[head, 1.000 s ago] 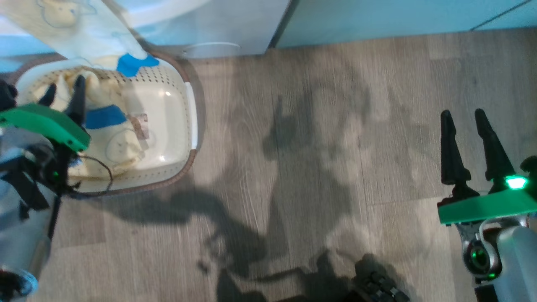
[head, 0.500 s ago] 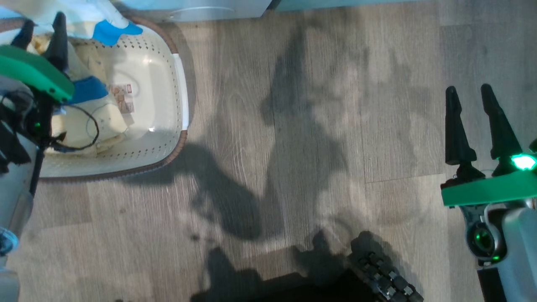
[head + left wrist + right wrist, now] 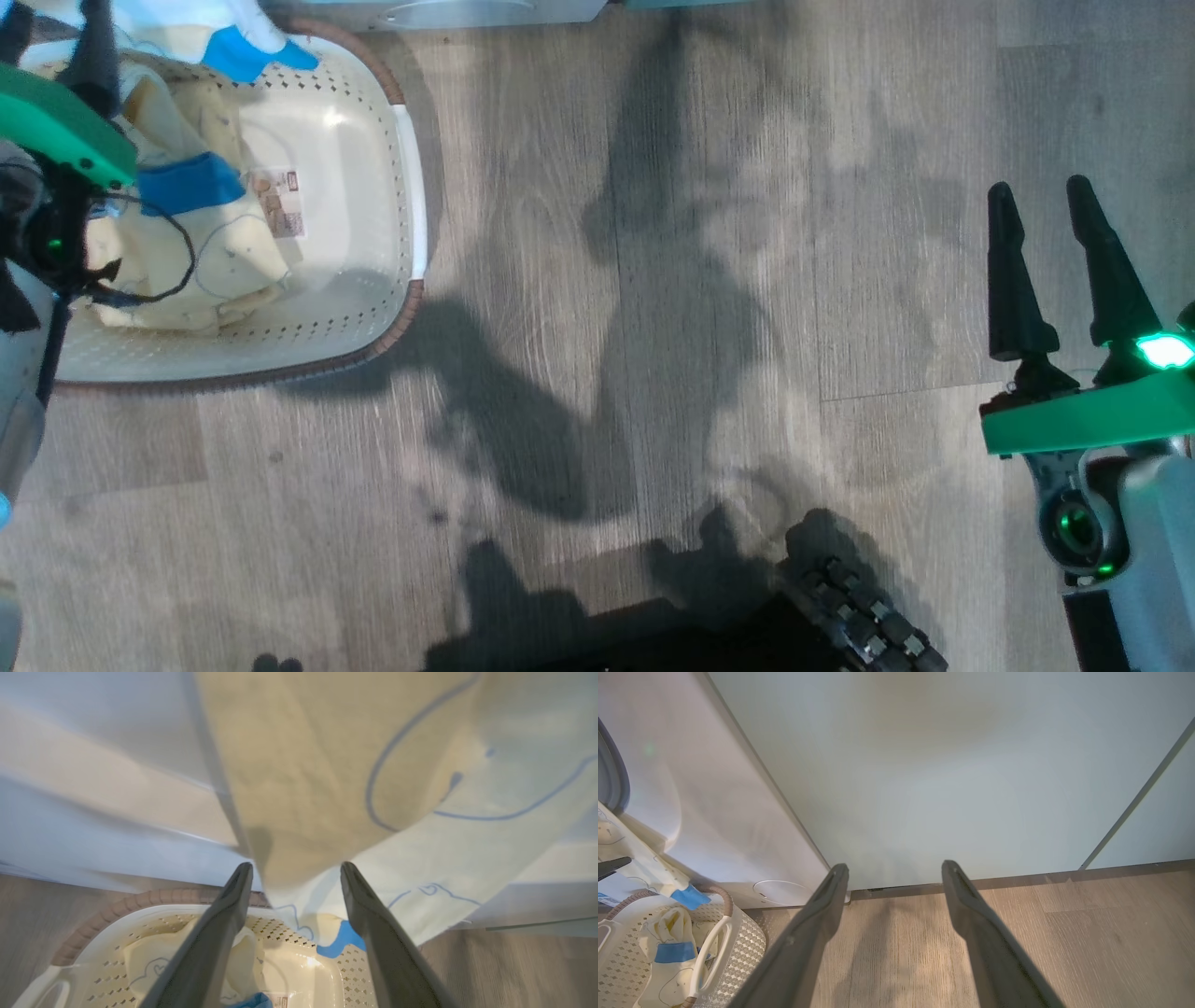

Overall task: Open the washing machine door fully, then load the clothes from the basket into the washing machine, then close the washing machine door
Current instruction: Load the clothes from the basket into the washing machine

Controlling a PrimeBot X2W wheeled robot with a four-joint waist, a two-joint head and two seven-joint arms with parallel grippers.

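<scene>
The cream basket [image 3: 406, 168] stands on the floor at the upper left, with pale yellow clothes [image 3: 219, 266] lying in it. Another pale garment [image 3: 327, 765] with a blue patch [image 3: 247, 51] hangs down from the white washing machine [image 3: 691, 788] onto the basket's far rim. My left gripper [image 3: 51, 37] is open above the basket's far left side; in its wrist view the hanging garment sits just past the fingertips [image 3: 243, 872], unclamped. My right gripper [image 3: 1060, 252] is open and empty over the floor at the right. The washing machine door is out of view.
Pale green cabinets [image 3: 948, 765] stand to the right of the machine. Grey wood floor [image 3: 653, 280] stretches between the basket and my right gripper, crossed by my shadow. A dark ribbed part of my base [image 3: 859, 616] shows at the bottom edge.
The head camera has tilted, so the whole picture has shifted. Against the basket, my left gripper has moved from over the clothes toward the far rim and the hanging garment. The right gripper has kept still.
</scene>
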